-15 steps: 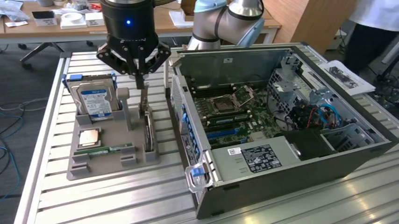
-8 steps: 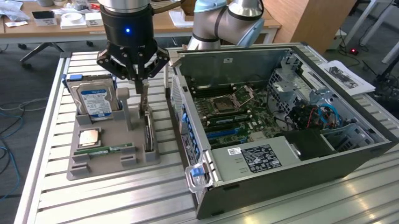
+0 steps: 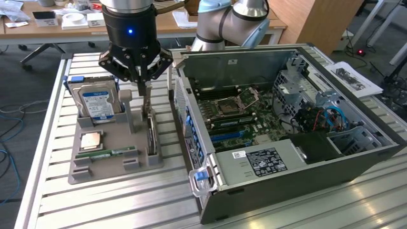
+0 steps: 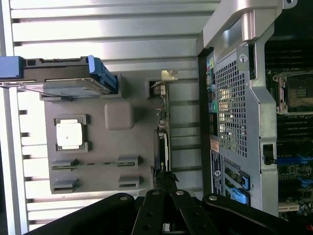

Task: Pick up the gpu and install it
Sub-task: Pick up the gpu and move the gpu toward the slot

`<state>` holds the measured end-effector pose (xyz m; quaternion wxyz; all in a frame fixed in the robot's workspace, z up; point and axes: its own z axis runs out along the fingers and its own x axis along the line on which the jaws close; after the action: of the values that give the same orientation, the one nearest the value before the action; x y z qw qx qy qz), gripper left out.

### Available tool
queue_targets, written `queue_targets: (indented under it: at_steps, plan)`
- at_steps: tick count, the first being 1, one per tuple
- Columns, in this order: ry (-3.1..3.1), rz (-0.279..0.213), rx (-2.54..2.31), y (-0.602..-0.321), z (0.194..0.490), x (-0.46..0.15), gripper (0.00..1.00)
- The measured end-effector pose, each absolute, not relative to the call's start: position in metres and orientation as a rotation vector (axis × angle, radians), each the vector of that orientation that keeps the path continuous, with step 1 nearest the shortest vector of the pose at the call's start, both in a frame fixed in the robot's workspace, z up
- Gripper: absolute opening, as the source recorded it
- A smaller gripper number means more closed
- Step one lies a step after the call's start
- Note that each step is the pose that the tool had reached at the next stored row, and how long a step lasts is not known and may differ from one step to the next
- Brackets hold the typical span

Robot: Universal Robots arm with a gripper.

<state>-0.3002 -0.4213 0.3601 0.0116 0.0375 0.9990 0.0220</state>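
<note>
The gpu (image 3: 151, 130) stands on edge in a slot at the side of the grey holder tray (image 3: 108, 168) nearest the computer case; its silver bracket end points away from the exterior camera. My gripper (image 3: 145, 86) hangs straight above it, and the fingers come together above the card's top edge, shut on nothing. In the wrist view the gpu (image 4: 162, 139) shows edge-on as a thin dark strip, and my gripper (image 4: 165, 185) hovers above its near end. The card still sits in the grey holder tray (image 4: 98, 147).
The tray also holds a silver hard drive (image 3: 96, 102) with a blue label, a CPU (image 3: 90, 140) and a RAM stick (image 3: 106, 154). The open computer case (image 3: 286, 119) lies just to the exterior view's right, its motherboard (image 3: 232, 119) exposed. Everything rests on a slatted metal table (image 3: 95, 205).
</note>
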Motion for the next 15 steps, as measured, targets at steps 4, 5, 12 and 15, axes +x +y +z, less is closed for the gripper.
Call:
queue_targets:
  at_steps: [4,5,12,15]
  plan:
    - [3.115,0.069,0.117,-0.4213,0.3601,-0.3002,0.11]
    - [3.115,0.069,0.117,-0.4213,0.3601,-0.3002,0.11]
    - [3.115,0.069,0.117,-0.4213,0.3601,-0.3002,0.29]
    - [3.115,0.069,0.117,-0.4213,0.3601,-0.3002,0.36]
